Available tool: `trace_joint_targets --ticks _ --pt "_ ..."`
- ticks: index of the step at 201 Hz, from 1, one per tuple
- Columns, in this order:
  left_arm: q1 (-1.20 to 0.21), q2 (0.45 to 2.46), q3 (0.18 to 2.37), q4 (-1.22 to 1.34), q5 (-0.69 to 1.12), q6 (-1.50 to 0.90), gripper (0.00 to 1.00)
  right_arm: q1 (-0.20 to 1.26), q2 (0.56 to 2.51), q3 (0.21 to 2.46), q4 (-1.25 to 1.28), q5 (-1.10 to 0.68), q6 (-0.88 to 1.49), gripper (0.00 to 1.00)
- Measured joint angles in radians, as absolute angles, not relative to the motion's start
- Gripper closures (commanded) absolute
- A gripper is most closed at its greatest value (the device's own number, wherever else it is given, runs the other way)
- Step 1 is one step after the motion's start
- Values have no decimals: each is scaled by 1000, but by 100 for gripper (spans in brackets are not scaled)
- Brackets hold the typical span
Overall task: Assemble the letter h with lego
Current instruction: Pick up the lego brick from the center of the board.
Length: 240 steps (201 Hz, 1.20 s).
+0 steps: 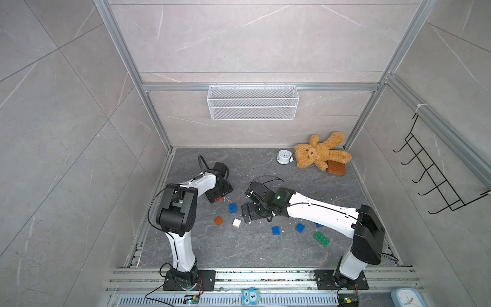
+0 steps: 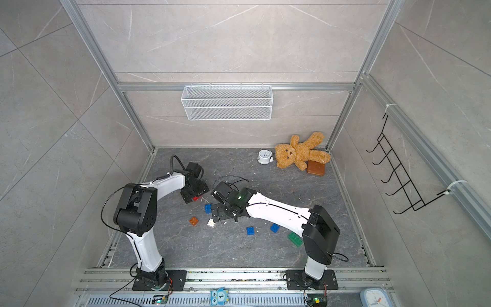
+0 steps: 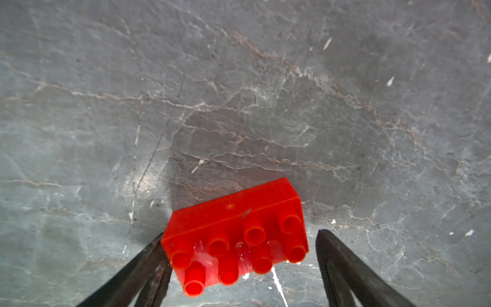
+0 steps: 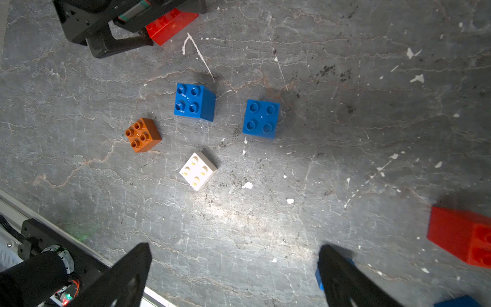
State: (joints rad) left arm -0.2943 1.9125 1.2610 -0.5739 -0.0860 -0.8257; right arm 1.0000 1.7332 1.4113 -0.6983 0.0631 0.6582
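A red lego brick [image 3: 233,234] lies tilted on the dark floor, studs toward the left wrist camera, between the fingers of my left gripper [image 3: 240,234]. One finger touches the brick's end; the other stands apart from it, so the gripper is open. In a top view the brick [image 1: 218,198] peeks out under that gripper. My right gripper [image 4: 235,246] hovers open over bare floor, holding nothing. Beyond it lie two blue bricks [image 4: 194,102] [image 4: 261,118], a brown one [image 4: 143,135] and a white one [image 4: 198,171]. Another red brick [image 4: 462,236] sits off to the side.
More blue bricks [image 1: 275,230] [image 1: 300,227] and a green one [image 1: 321,238] lie near the right arm. A teddy bear [image 1: 318,152], a small alarm clock [image 1: 284,156] and a smooth brown block [image 1: 336,168] fill the back right corner. A wire basket [image 1: 252,102] hangs on the back wall.
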Motion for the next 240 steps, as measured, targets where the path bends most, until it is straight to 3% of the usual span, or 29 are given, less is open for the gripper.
trace_joint_targets --ticks 177,215,240 --pt "-294 1924 1270 -587 -129 -847 31 1011 1747 1412 -698 63 657 0" --pt "-294 1924 1272 -589 -128 -815 45 1011 1747 1419 -701 63 656 0" --pt "-294 1922 1272 -592 -128 -788 65 1011 1747 1436 -707 66 650 0"
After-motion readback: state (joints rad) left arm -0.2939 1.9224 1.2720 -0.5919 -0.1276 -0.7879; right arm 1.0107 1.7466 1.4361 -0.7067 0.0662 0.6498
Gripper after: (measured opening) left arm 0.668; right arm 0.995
